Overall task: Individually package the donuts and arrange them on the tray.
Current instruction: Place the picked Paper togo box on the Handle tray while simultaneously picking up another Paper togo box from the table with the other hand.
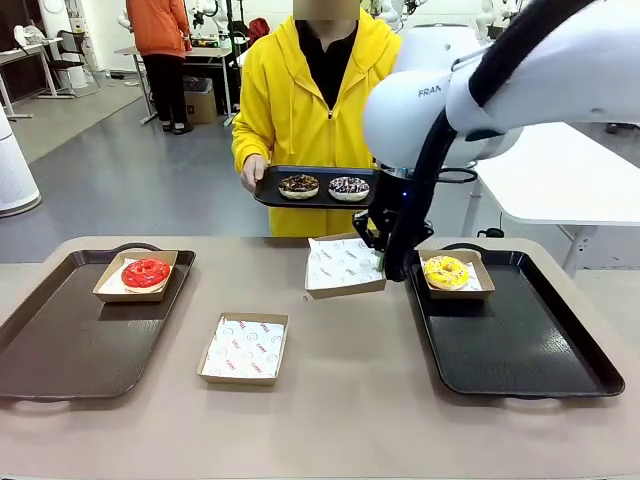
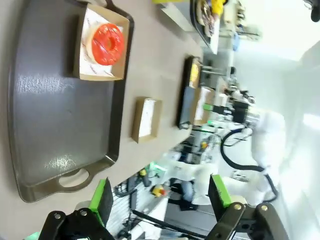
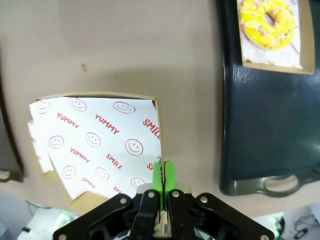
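A red-iced donut (image 1: 146, 272) (image 2: 107, 44) lies in a paper-lined box on the left tray (image 1: 70, 340). A yellow-iced donut (image 1: 446, 271) (image 3: 267, 21) lies in a box at the back of the right tray (image 1: 520, 340). A person in yellow holds a small black tray (image 1: 268, 190) carrying a crumb-topped donut (image 1: 298, 185) and a sprinkled chocolate donut (image 1: 349, 187). My right gripper (image 1: 382, 262) (image 3: 162, 172) is shut on the rim of an empty lined cardboard box (image 1: 343, 265) (image 3: 95, 145) at mid-table. My left gripper (image 2: 161, 195) is open, short of the left tray.
Another empty lined box (image 1: 244, 348) (image 2: 146, 119) sits on the table nearer me, between the trays. The right tray's dark rim (image 3: 227, 115) runs close beside the held box. Most of both trays is bare. A white table stands behind at the right.
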Motion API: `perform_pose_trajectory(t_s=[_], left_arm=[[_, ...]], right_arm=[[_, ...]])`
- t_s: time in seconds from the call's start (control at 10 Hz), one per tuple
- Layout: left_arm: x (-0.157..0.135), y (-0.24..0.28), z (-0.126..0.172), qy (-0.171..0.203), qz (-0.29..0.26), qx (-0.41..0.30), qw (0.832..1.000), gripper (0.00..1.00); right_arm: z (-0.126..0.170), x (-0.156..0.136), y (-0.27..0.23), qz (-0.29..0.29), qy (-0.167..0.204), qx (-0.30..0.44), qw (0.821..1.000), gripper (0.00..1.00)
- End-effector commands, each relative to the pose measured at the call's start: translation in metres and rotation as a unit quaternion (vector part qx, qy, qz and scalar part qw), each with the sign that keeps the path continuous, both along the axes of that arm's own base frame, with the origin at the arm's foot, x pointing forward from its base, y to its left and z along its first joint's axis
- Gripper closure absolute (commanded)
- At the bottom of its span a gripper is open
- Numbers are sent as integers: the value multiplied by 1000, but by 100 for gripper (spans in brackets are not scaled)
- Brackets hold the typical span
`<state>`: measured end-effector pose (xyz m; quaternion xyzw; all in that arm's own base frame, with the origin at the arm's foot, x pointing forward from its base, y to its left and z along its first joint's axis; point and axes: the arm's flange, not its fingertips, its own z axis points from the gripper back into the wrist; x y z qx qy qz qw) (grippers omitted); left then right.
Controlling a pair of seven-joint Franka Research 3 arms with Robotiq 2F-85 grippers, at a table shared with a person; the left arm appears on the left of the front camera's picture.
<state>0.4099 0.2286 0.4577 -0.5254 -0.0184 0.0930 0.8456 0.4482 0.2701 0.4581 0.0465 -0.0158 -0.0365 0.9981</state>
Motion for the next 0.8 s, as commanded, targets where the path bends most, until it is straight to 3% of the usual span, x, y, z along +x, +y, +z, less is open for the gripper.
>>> perform_pose_trajectory(t_s=[0.0,0.3,0.6,0.7], left_arm=[[4,23,-20,1,-21,-40,999,0],[-5,41,-49,20,-19,-60,998,0],[-14,51,-59,9,-10,-55,998,0],[-10,43,-62,33,-3,-59,998,0]], right_arm=[[2,22,14,-16,6,-11,1000,100],[2,50,17,-9,-4,1,1000,100],[0,70,20,-4,1,2,1000,100],[0,75,21,-3,5,-3,1000,100]])
